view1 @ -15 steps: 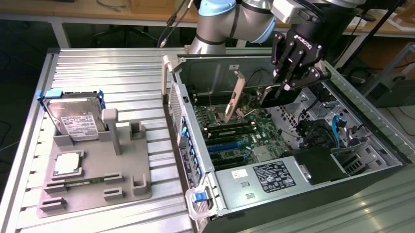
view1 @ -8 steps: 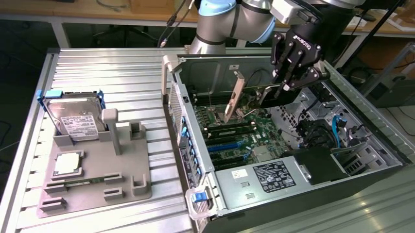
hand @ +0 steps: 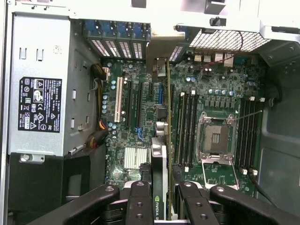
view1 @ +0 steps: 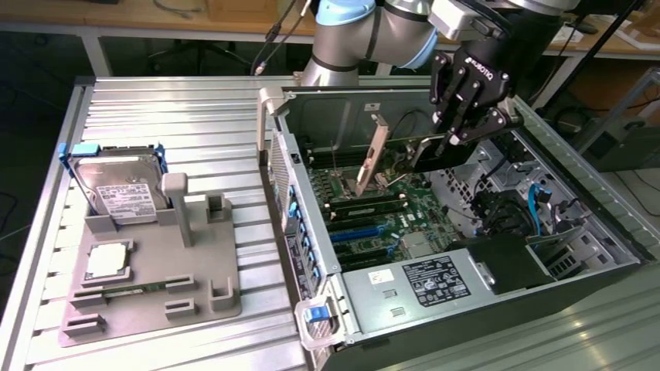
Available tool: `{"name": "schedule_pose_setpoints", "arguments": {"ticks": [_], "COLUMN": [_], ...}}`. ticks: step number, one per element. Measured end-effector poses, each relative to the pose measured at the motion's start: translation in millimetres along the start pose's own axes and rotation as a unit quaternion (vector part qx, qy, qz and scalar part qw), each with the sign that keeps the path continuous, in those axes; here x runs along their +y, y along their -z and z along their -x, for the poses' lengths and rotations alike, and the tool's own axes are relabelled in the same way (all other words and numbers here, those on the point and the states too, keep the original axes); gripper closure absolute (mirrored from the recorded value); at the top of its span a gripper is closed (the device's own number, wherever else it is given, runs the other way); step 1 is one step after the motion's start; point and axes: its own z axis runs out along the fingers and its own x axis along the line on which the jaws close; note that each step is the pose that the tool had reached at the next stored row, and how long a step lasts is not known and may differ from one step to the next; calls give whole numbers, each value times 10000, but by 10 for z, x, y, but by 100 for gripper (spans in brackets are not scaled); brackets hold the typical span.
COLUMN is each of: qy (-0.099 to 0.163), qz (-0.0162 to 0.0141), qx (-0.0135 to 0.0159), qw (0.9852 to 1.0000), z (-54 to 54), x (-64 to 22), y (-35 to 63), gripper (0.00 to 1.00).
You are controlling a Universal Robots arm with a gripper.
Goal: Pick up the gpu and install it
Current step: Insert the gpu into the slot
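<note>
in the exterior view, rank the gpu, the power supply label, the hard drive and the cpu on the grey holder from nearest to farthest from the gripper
1. gpu: held edge-up in the gripper, over the motherboard inside the case.
2. power supply label: inside the case, at its near end.
3. hard drive: outside the case, upright in the grey holder toward the exterior view's left.
4. cpu: flat on the holder, just in front of the hard drive.
</note>
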Motion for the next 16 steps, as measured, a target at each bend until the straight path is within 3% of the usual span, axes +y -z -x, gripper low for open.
{"name": "schedule_pose_setpoints", "arguments": {"ticks": [16], "qy": [-1], "qz": [0], "qx": [0], "qw": [10000], "z": [6], "x": [-2], "y": [-33], "gripper": [73]}}
